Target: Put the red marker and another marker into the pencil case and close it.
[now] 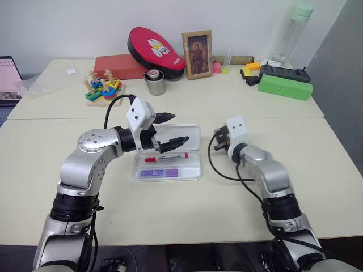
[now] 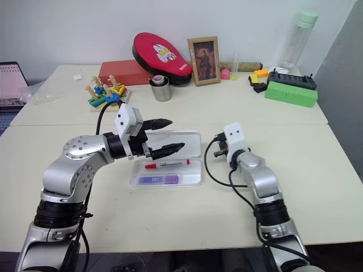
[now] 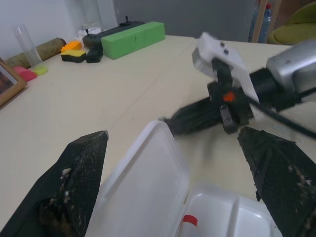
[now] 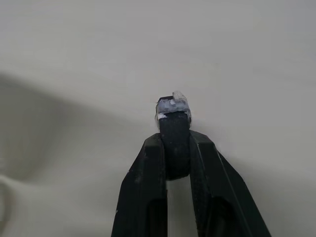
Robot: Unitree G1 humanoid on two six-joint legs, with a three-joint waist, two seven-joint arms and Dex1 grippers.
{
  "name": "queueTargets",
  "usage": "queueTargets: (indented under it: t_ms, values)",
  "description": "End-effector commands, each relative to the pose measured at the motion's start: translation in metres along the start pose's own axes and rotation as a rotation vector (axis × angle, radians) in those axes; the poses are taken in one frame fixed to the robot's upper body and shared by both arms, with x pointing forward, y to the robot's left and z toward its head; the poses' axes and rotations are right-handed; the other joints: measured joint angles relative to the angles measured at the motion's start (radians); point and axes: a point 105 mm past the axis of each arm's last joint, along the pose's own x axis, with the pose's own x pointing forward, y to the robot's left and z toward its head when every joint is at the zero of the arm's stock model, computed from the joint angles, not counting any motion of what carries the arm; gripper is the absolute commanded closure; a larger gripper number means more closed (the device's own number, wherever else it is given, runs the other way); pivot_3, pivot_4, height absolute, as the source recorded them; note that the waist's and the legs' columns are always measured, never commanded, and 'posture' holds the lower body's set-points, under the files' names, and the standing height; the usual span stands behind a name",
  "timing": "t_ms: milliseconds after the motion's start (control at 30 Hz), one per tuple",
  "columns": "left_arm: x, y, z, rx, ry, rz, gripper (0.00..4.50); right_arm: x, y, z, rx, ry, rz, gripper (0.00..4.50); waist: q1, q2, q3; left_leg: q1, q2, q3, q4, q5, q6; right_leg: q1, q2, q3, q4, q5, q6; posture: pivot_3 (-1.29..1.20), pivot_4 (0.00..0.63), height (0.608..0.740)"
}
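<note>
The pencil case (image 1: 194,170) lies open on the table in front of me, its lid (image 1: 191,135) folded back flat. The red marker (image 1: 166,158) lies in the tray's far slot. The other marker, a short purple one (image 1: 159,173), rests in the near slot. My left gripper (image 1: 180,128) hovers open just above the lid's left part, with nothing between its fingers. My right gripper (image 4: 174,111) is shut and empty, its tip by the lid's right edge (image 3: 163,129); whether it touches the lid I cannot tell.
Along the table's back stand a red oval case (image 1: 156,48), a picture frame (image 1: 197,54), a metal cup (image 1: 155,82), a wooden stacking toy (image 1: 102,88), a green box (image 1: 285,86) and a tall bottle (image 1: 292,31). A laptop (image 1: 8,79) sits at far left.
</note>
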Motion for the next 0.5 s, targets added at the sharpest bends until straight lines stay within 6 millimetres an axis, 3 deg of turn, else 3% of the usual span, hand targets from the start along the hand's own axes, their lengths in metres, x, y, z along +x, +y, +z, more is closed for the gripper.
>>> queueTargets:
  t_ms: [33,200,333,400,500]
  values:
    - [-0.017,-0.019,0.01,0.059,0.033,-0.113,0.0,-0.041,0.015,0.064,-0.053,-0.224,0.315,4.23,-0.001,0.0,0.0,0.0,0.0,0.0,-0.001,0.0,0.0,0.0,0.0,0.0,0.0,0.0,0.0,0.0,0.15,0.74]
    - [-0.035,-0.034,-0.003,0.082,0.126,-0.216,0.0,-0.075,0.05,0.047,-0.216,-0.131,0.656,4.23,0.0,0.0,0.0,0.0,0.001,0.0,-0.001,0.0,0.0,0.001,0.0,-0.001,-0.001,-0.001,0.0,0.0,0.15,0.74]
    - [-0.05,-0.031,-0.027,0.14,0.259,-0.218,0.0,-0.072,0.087,0.018,-0.349,0.007,0.812,4.23,-0.006,0.0,0.0,0.001,0.001,0.001,-0.001,0.0,0.0,0.0,0.0,0.001,-0.001,-0.003,0.003,0.0,0.15,0.74]
    - [-0.054,-0.028,-0.029,0.148,0.275,-0.204,0.0,-0.06,0.098,0.001,-0.396,0.064,0.822,4.23,-0.003,0.0,0.0,0.001,0.001,0.001,-0.001,0.0,0.0,0.0,0.0,0.001,-0.001,-0.003,0.003,0.0,0.15,0.74]
    - [-0.054,-0.03,-0.026,0.14,0.257,-0.202,0.0,-0.05,0.104,-0.008,-0.414,0.079,0.818,4.23,0.003,-0.001,0.001,0.0,0.001,0.001,0.0,0.0,0.0,-0.001,0.0,0.001,-0.001,-0.004,0.004,0.0,0.15,0.74]
